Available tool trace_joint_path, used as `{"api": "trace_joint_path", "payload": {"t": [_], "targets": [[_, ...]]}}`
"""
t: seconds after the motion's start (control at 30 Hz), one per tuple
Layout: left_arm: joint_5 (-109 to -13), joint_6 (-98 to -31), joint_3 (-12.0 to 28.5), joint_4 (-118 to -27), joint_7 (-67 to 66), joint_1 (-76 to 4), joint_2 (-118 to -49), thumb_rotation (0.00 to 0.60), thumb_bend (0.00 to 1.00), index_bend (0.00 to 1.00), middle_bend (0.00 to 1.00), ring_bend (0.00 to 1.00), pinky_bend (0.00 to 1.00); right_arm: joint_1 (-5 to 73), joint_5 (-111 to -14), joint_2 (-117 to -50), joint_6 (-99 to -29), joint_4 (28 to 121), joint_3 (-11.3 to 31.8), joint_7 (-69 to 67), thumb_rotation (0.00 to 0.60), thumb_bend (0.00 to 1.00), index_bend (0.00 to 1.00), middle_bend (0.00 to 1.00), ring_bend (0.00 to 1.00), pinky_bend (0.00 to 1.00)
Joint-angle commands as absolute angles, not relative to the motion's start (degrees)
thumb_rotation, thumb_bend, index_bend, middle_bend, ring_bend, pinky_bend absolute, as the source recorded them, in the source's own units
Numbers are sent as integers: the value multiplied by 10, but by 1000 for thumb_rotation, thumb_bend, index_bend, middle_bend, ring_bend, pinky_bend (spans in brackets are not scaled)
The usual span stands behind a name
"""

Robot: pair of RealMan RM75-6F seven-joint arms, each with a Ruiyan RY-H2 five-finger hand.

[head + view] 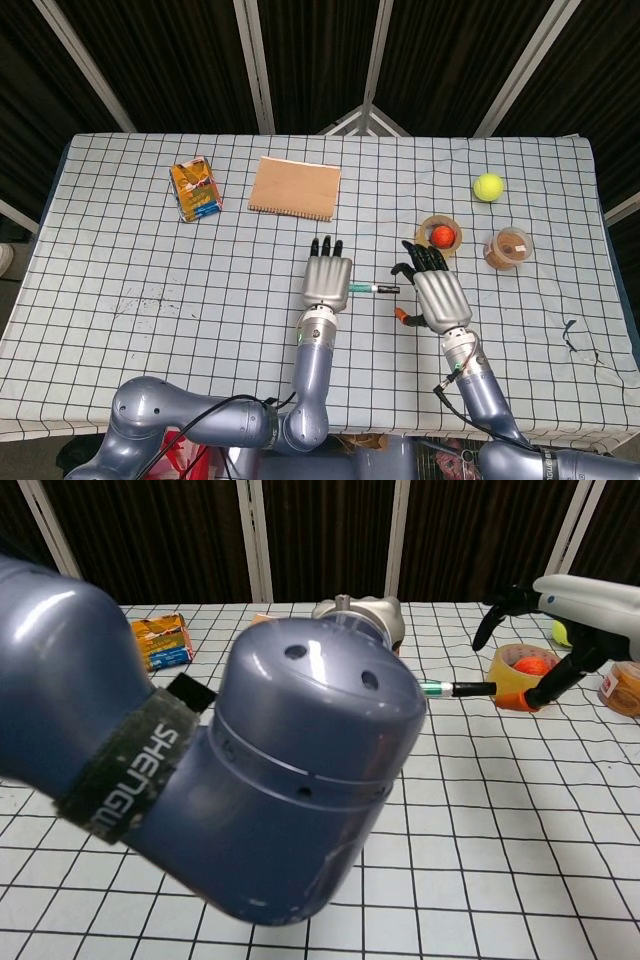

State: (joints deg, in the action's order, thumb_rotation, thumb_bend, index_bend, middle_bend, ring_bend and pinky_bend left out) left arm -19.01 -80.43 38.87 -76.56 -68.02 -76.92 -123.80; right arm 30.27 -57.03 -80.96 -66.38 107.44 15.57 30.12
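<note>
My left hand is palm down over the green end of a marker pen and holds it; the pen's black cap points right. In the chest view the pen sticks out from behind my left arm, with the left hand mostly hidden. My right hand is open with fingers spread, just right of the pen's cap and apart from it. The chest view shows the right hand hovering above the cap, in front of the tape roll.
A yellow tape roll with a red ball inside stands behind the right hand. A small jar and a tennis ball lie further right. A brown notebook and an orange packet lie at the back left.
</note>
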Motion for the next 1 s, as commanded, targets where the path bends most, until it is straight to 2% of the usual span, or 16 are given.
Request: {"api": "trace_joint_path", "payload": {"t": [0.03, 1.0], "targets": [[-189, -804, 389, -766, -679, -771, -1239, 600, 535, 581, 105, 0, 0, 310, -560, -815, -666, 1073, 159, 305, 600, 256, 366, 49, 0, 0], [-192, -798, 376, -774, -657, -769, -1235, 600, 535, 580, 105, 0, 0, 347, -508, -847, -672, 1028, 145, 305, 600, 295, 491, 49, 5, 0]]}}
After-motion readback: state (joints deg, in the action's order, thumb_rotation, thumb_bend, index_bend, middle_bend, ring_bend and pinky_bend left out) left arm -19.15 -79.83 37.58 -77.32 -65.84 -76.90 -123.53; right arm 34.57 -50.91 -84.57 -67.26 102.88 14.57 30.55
